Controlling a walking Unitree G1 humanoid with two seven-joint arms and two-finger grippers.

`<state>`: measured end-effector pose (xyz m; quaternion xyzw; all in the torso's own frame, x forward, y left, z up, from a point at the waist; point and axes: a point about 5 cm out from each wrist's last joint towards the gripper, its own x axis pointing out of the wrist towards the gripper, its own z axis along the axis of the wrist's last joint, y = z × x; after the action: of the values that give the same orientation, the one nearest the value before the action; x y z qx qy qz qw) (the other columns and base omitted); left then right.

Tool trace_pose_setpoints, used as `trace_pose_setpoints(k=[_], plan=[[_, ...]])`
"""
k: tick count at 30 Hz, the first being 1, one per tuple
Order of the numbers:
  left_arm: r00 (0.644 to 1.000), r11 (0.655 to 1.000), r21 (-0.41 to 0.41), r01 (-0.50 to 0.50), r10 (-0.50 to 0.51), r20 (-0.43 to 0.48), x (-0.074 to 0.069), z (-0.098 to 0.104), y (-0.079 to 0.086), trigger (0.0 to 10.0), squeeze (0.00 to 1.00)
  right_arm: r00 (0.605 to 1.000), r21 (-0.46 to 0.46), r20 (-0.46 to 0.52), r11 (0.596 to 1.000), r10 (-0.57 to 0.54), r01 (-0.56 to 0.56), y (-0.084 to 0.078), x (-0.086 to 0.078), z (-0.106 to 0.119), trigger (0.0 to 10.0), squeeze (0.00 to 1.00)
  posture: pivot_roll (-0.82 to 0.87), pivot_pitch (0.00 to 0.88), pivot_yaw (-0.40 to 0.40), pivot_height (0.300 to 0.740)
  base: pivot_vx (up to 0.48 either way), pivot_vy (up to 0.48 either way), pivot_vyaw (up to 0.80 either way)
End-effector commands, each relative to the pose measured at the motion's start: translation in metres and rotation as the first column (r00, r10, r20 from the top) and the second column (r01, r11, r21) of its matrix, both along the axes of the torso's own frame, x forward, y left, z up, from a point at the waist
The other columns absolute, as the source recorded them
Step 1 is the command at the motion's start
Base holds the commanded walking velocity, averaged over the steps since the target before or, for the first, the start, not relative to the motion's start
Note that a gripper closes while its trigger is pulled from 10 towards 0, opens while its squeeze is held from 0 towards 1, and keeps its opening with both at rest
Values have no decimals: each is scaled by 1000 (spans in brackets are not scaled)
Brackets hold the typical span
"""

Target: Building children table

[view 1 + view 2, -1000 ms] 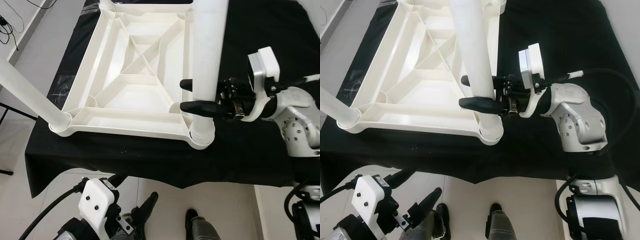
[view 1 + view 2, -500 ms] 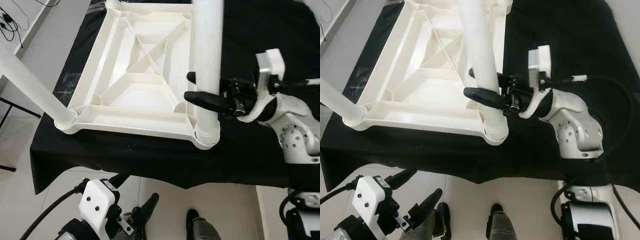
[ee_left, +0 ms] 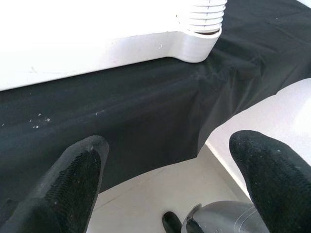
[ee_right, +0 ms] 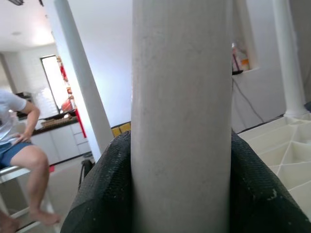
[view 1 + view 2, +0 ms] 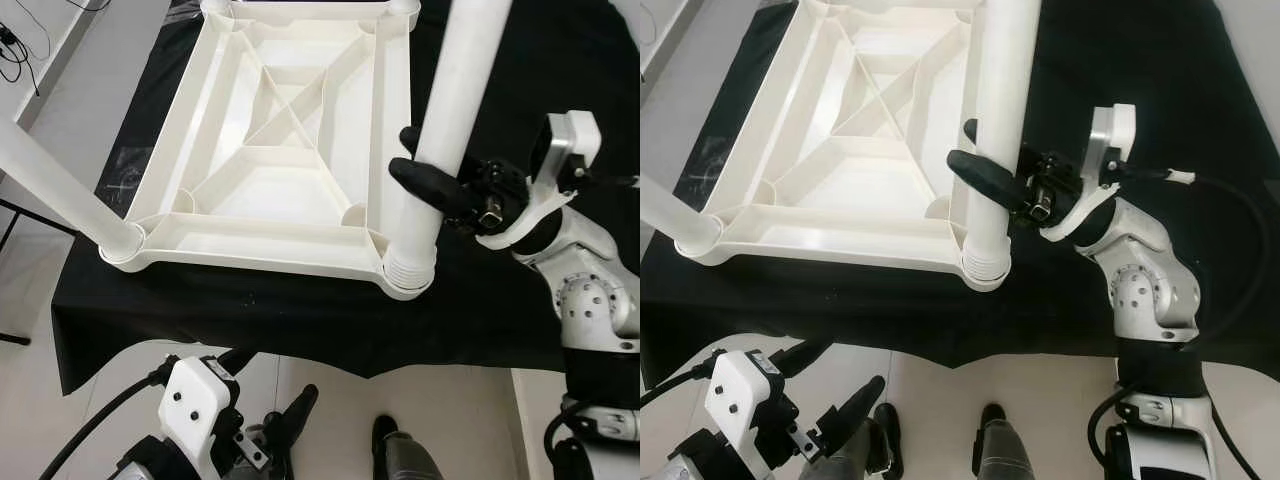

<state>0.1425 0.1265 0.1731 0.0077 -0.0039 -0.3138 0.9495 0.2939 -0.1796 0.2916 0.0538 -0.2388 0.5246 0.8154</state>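
Observation:
A white plastic tabletop [image 5: 280, 160] lies upside down on a black-covered table, its ribbed underside facing up. A white leg [image 5: 440, 140] stands in the near right corner socket [image 5: 408, 272], leaning to the right at its top. My right gripper [image 5: 414, 162] is shut on this leg a little above the socket; the right wrist view has the leg [image 4: 181, 116] pressed between both black fingers [image 4: 104, 194]. Another leg [image 5: 60, 190] sticks out of the near left corner. My left gripper [image 3: 170, 184] hangs open below the table's front edge.
The black cloth [image 5: 300, 320] hangs over the table's front edge. White floor lies below, with a person's feet [image 5: 385, 435] on it. Far off in the right wrist view, a person [image 4: 17, 145] sits on a stool.
The leg in my right gripper has tipped from near upright to leaning right, and the gripper has moved right with it. The camera has shifted a little.

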Motion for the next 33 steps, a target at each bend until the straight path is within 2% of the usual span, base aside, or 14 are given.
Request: trace_pose_setpoints(k=[1, 3, 4, 10, 16, 19, 21, 23, 26, 31, 33], plan=[[999, 1000, 26, -1, 1, -32, -2, -5, 3, 10000, 0, 997, -5, -36, 997, -74, 74, -5, -1, -12, 10000, 0, 94, 412, 52, 740, 0, 0, 0], [999, 1000, 26, -1, 2, -33, -2, -5, 3, 10000, 0, 994, 0, -35, 995, -100, 100, -4, -2, -13, 10000, 0, 94, 413, 53, 740, 0, 0, 0], [999, 1000, 27, -1, 2, -32, -1, -5, 3, 10000, 0, 987, 4, -32, 988, -155, 155, -4, -5, -17, 10000, 0, 94, 412, 55, 740, 0, 0, 0], [1000, 1000, 28, -1, 2, -31, -1, -5, 4, 10000, 0, 977, -17, -18, 977, -211, 210, -2, -9, -22, 10000, 0, 93, 410, 58, 740, 0, 0, 0], [1000, 1000, 30, 0, 1, -30, 1, -6, 4, 10000, 0, 948, -53, 24, 946, -318, 319, -2, -10, -25, 10000, 0, 86, 406, 61, 740, 0, 0, 0], [1000, 1000, 30, 0, 1, -29, 2, -6, 4, 10000, 0, 927, -43, 27, 926, -373, 374, -4, -10, -26, 10000, 0, 88, 404, 61, 740, 0, 0, 0], [1000, 1000, 31, -1, 2, -28, 3, -6, 5, 10000, 0, 900, -7, 15, 900, -435, 435, -6, -11, -27, 10000, 0, 87, 401, 62, 740, 0, 0, 0], [1000, 999, 32, -1, 2, -28, 3, -6, 5, 10000, 0, 892, 7, 6, 892, -452, 452, -6, -12, -27, 10000, 0, 87, 401, 62, 740, 0, 0, 0], [1000, 999, 33, -1, 2, -27, 4, -7, 5, 10000, 0, 860, 56, -45, 858, -508, 510, -9, -16, -33, 10000, 0, 85, 399, 64, 740, 0, 0, 0], [1000, 999, 37, 7, -6, -27, 6, -7, 7, 10000, 0, 846, 70, -57, 844, -530, 532, -9, -17, -35, 10000, 0, 81, 376, 68, 740, 0, 0, 0], [999, 998, 47, -38, 39, -32, 16, -4, 14, 10000, 0, 835, 124, -62, 825, -547, 551, -12, -14, -26, 10000, 0, 72, 358, 68, 740, 0, 0, 0]])
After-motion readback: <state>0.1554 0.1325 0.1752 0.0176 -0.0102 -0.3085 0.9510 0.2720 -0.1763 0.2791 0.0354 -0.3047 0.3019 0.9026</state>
